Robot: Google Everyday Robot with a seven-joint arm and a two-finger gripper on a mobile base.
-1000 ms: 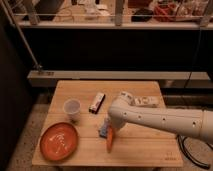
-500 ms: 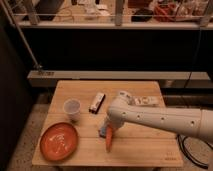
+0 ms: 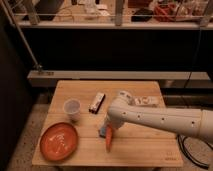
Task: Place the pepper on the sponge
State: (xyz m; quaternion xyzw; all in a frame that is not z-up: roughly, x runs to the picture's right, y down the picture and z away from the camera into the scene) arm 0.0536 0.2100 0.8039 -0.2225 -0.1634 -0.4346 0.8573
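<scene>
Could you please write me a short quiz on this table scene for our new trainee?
1. Fill in: the plate is coloured ___.
2. True or false: the cup stands on the plate.
3. The gripper hangs low over the table's near middle, by the blue sponge. Which is closest to it? A box, B pepper, C cup.
Key: 1 orange; 2 false; 3 B.

A round orange plate [image 3: 59,141] is lying at the lower left of the wooden worktop [image 3: 150,147], with a pale cup [image 3: 72,109] standing upright just above it in the frame. A dark-and-white box [image 3: 97,102] is lying right of the cup, near the centre. A small whitish object [image 3: 146,101] is resting toward the worktop's upper right, and a black cable [image 3: 192,147] is looping on the floor at the lower right.
</scene>
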